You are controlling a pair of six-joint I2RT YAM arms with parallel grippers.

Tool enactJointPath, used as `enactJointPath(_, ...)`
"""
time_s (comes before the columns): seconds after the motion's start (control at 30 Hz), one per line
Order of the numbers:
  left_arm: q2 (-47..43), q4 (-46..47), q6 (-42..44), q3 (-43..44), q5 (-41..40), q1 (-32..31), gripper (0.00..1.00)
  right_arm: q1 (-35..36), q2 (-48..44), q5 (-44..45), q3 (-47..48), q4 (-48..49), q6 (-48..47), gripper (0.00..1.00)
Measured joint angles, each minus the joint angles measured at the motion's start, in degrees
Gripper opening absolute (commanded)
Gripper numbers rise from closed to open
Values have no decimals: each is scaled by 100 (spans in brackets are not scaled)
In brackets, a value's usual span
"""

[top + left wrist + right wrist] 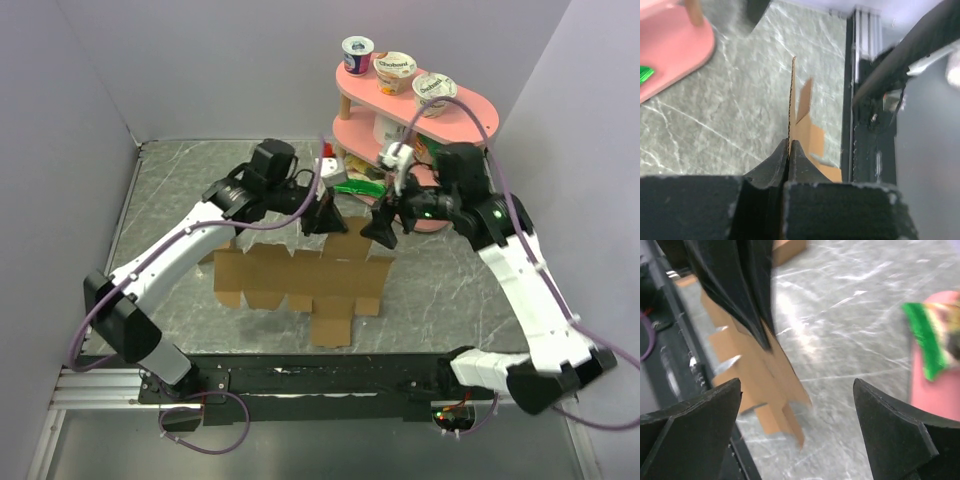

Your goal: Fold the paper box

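The paper box (300,282) is a flat brown cross-like cardboard cutout with tabs, held up by its far edge near the middle of the marble table. My left gripper (322,216) is shut on its top edge; the left wrist view shows the sheet (799,125) edge-on between the closed fingers (771,167). My right gripper (381,229) is open beside the sheet's far right corner, not touching it. In the right wrist view the sheet (757,370) hangs left of centre between the wide-open fingertips (715,400), with the left gripper's black fingers above it.
A pink three-tier shelf (455,115) stands at the back right with three yogurt cups on top and a green packet (360,186) below; its pink base (670,50) shows in the left wrist view. A black rail (330,375) runs along the near edge. Grey walls enclose the table.
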Motion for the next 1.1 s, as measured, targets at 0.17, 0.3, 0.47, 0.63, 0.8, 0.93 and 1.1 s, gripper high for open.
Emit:
enactJointPath(0.17,-920,1965,-1786,-1329,236,863,1,-911,-1029,214,-833,1073,684,100)
enactJointPath(0.3,-1515,3407,-3233,-2151,-188,1639,1,-1668,-1733,389,-1902,2006,1449,100)
enactJointPath(0.47,-1705,4868,-4540,-3405,-389,1910,1,-1683,-2035,308,-3121,2900,1932,100)
enactJointPath(0.63,-1281,5960,-5604,-4572,-179,2232,1,-1683,-1703,55,-3856,3526,1982,100)
enactJointPath(0.8,-1156,6126,-5783,-4760,83,2245,1,-1683,-728,-315,-3880,4218,1982,100)
enactJointPath(0.93,-1274,6033,-5652,-4734,199,2288,1,-1620,-90,-595,-3912,4656,2015,99)
enactJointPath(1.1,-1338,6011,-5637,-4734,551,2474,2,-1355,361,-1086,-4033,5390,2166,98)
